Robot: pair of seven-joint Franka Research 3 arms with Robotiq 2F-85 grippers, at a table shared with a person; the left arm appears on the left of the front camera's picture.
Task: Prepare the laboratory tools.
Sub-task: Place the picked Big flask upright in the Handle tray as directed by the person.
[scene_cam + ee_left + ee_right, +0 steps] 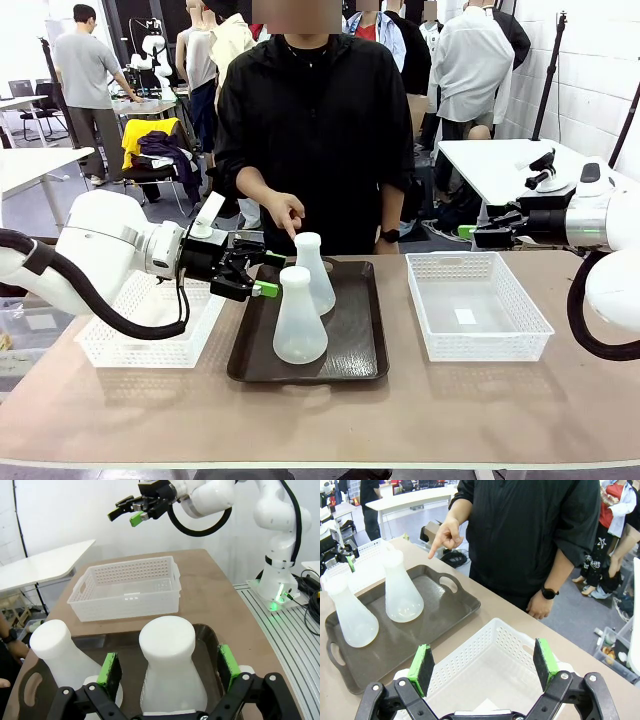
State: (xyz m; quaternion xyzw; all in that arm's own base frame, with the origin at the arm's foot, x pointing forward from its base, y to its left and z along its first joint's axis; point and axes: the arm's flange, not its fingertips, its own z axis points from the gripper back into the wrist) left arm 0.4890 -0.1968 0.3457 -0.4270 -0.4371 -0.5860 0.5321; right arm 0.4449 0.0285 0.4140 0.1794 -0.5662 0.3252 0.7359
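On the dark brown rectangular tray (365, 345) stand two translucent frosted-white conical flasks (299, 317), one behind the other. Left gripper (262, 275), fingers apart, hovers beside them; right gripper (483, 666), fingers apart, hangs over the white mesh basket (492, 645).

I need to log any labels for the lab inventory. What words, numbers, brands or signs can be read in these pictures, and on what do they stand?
No readable text.
Flasks: no print or scale marks to be seen.
Tray: plain.
Right basket: a small white slip lies inside; any print is too small to read.
Person's watch: face too small to read.
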